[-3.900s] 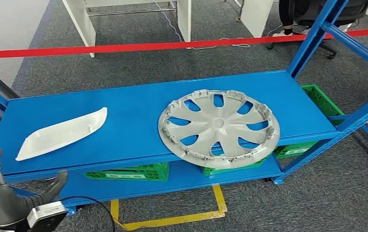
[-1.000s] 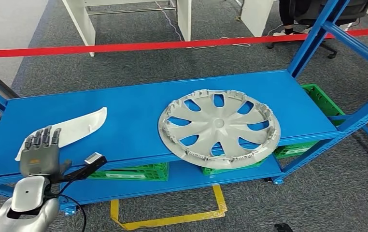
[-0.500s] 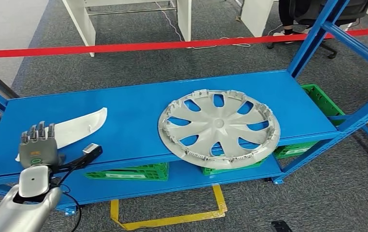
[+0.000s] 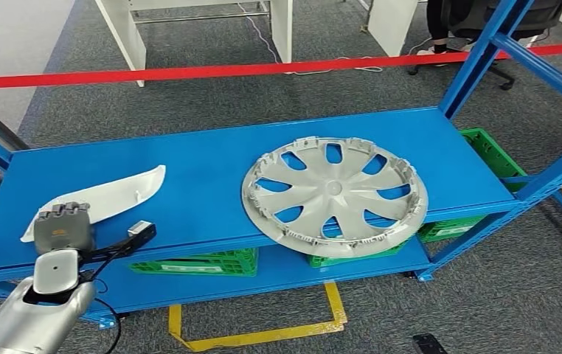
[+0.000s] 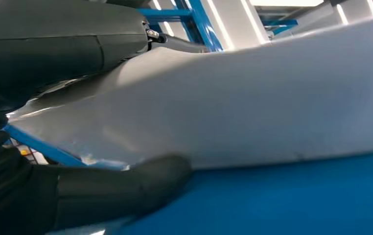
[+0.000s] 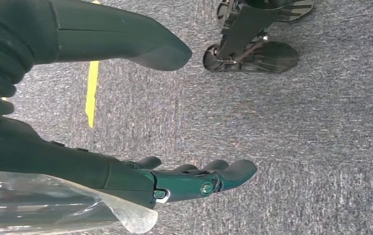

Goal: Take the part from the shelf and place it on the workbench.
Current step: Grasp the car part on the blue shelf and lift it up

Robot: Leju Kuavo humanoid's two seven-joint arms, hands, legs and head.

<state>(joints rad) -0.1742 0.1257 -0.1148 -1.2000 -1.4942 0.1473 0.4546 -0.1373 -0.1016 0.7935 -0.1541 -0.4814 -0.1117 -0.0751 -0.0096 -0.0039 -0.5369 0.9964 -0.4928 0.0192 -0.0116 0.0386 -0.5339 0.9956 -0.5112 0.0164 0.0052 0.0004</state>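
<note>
Now you see one white part on shelf, long axis toward upper right; one hubcap centre frame. Left hand grips part's lower-left end; right hand hangs, fingers apart, holding nothing.

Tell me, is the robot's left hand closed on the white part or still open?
Closed on it. The left hand has its fingers curled over the white part, and the wrist view shows its thumb under the edge.

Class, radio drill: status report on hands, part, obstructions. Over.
Left hand gripping white trim part on blue shelf. Right hand open over floor. Hubcap alongside, apart from the part.
</note>
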